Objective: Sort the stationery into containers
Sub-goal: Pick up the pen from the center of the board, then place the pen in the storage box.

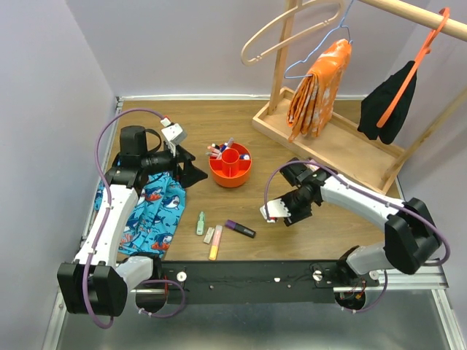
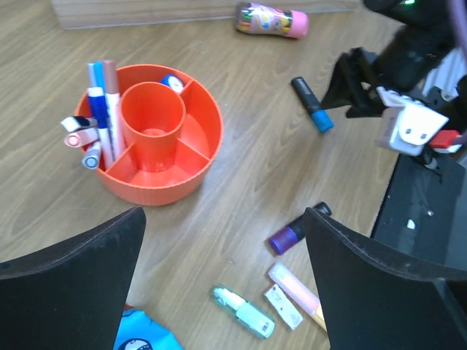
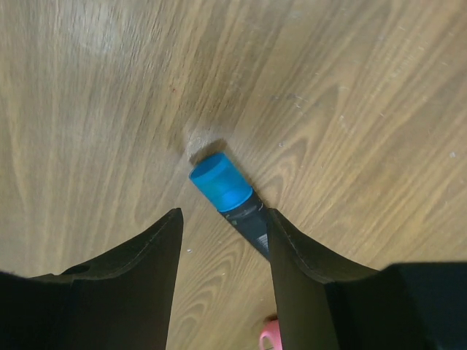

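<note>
Got the left gripper [image 2: 225, 219] spread wide with nothing in it, hanging over the worktop [image 2: 241, 175]. Just ahead and off to its left, seeing the red-orange bowl [image 2: 157, 191] with a bunch of pens [image 2: 102, 120] standing in one outer compartment. Close in front of its fingers, spotting a purple marker [image 2: 292, 232], a pink highlighter [image 2: 295, 288], a small white one [image 2: 283, 306] and a pale green one [image 2: 244, 312], all loose on the wood. Over at the right gripper [image 3: 225, 219]: parted too, just above a black marker with a blue cap [image 3: 219, 182] lying flat, cap poking out past the fingertips. Not clamped, gap showing on one side.
</note>
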Robot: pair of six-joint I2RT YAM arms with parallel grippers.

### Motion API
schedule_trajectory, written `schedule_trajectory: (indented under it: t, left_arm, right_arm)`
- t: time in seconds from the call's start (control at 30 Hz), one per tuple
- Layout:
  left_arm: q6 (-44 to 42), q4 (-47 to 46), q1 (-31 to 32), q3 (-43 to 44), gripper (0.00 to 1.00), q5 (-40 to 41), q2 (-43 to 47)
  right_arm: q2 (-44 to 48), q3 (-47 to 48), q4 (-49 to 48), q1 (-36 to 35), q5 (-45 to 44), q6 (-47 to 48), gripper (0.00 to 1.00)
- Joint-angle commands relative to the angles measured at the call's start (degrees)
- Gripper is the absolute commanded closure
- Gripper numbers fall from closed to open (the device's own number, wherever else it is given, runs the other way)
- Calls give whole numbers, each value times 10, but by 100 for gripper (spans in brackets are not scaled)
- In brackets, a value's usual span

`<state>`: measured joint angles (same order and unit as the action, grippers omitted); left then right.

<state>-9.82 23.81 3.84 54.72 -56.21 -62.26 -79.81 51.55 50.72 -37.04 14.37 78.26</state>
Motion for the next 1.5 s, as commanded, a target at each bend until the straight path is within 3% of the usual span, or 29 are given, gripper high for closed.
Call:
schedule_trajectory:
  t: [0.0, 0.3, 0.5, 0.6, 0.67, 0.73, 0.83, 0.93, 1.0, 1.1, 1.27, 1.33, 1.47]
  left_arm:
    - [-5, 22, -5, -6, 1, -49, 10]
    - [19, 6, -33, -8, 1, -31, 7]
    - [27, 0, -52, -10, 1, -30, 8]
    - [33, -8, -57, -12, 1, -30, 7]
    - [38, -10, -57, -13, 1, -29, 6]
    - [42, -10, -57, -12, 1, -22, 6]
    - [41, -8, -57, -12, 1, -13, 8]
    - [46, -14, -58, -21, 1, 2, 7]
    - [53, -22, -58, -26, 1, 15, 6]
    - [60, -23, -57, -30, 1, 19, 1]
    - [60, -15, -58, -23, 1, 19, -14]
    - [58, -13, -57, -21, 1, 17, -22]
    - [57, -7, -58, -12, 1, 14, -38]
  right_arm:
    - [-39, -3, 7, 7, -24, 99, 43]
    - [-69, -23, -21, 9, -17, 143, 44]
    - [-95, -36, -53, 8, -14, 147, 50]
    - [-108, -43, -73, 9, -17, 153, 62]
    - [-112, -33, -64, 9, -16, 148, 78]
    - [-101, -6, -31, 8, 17, 135, 87]
    - [-79, 90, -4, 9, 91, 77, 91]
    - [-88, 201, -18, 9, 171, -34, 94]
    - [-98, 276, -54, 9, 221, -180, 95]
    - [-114, 313, -174, 14, 272, -401, 97]
    - [-80, 216, -527, 16, 276, -660, 99]
    - [-77, 171, -647, 17, 251, -705, 99]
    - [-97, 148, -732, 16, 223, -761, 99]
